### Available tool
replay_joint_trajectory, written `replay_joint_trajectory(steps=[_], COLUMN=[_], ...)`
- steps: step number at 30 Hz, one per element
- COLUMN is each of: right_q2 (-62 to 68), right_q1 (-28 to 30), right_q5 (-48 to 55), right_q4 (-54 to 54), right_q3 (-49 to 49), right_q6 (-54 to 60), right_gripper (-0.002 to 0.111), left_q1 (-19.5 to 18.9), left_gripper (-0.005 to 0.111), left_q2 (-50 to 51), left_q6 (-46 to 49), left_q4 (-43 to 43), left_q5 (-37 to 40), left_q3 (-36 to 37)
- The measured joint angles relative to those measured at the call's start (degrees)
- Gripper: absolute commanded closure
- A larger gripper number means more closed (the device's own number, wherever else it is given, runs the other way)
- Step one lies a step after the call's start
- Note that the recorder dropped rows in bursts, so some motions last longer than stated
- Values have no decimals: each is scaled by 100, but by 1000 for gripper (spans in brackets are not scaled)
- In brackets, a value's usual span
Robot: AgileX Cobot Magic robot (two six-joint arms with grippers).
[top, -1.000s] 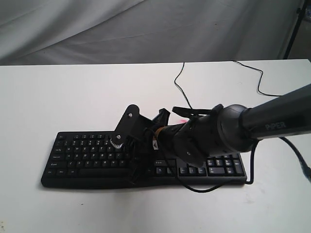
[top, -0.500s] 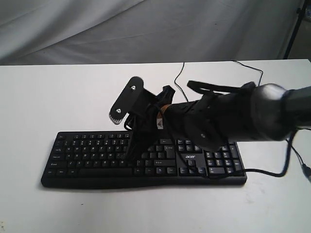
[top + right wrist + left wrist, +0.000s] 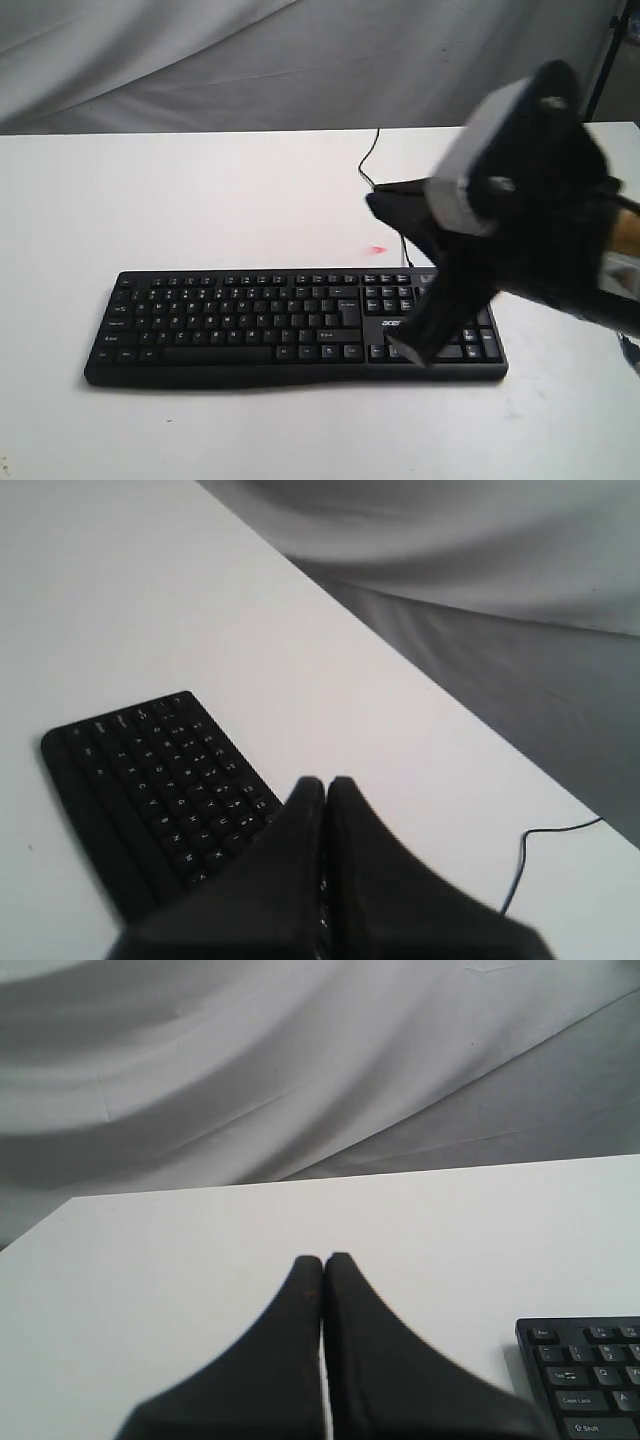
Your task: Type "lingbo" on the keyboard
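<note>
white table (image 3: 200,190) before draped grey cloth (image 3: 300,60)

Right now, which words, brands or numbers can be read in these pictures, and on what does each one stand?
"acer": small white logo on the keyboard, beside the number pad, exterior view.
"Caps Lock": key at the keyboard's edge, left wrist view.
"Shift": key just below it in the same view.
All other key legends: too small or blurred to read.
Pale label on the right arm: blurred, unreadable.

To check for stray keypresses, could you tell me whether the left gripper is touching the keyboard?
Apart. The left wrist view shows bare table between the shut left gripper and the keyboard.
</note>
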State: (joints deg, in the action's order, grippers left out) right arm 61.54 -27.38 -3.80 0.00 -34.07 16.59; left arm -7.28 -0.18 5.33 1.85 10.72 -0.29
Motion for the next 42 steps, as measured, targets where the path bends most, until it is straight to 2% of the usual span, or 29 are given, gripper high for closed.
replay_joint_trajectory(steps=[4, 7, 22, 28, 37, 42], right_q2=[-1640, -2316, -2946, -3963, -5353, -5775], right_q1=[0, 0, 142, 948, 2812, 3273], right_q5=[134, 200, 204, 204, 261, 847], right_q4=[0, 0, 0, 0, 129, 216], right_q3=[967, 1445, 1699, 2158, 2739, 2774], right_q6=[0, -7, -13, -13, -21, -21], right_gripper=[108, 108, 108, 108, 108, 108], left_q1=[0, 0, 0, 0, 0, 0], left_gripper=[106, 106, 106, 106, 106, 106], left_q2=[0, 0, 0, 0, 0, 0], left_q6=[0, 0, 0, 0, 0, 0], left_q4=[0, 0, 0, 0, 0, 0], left_q5=[0, 0, 0, 0, 0, 0], left_q3=[0, 0, 0, 0, 0, 0])
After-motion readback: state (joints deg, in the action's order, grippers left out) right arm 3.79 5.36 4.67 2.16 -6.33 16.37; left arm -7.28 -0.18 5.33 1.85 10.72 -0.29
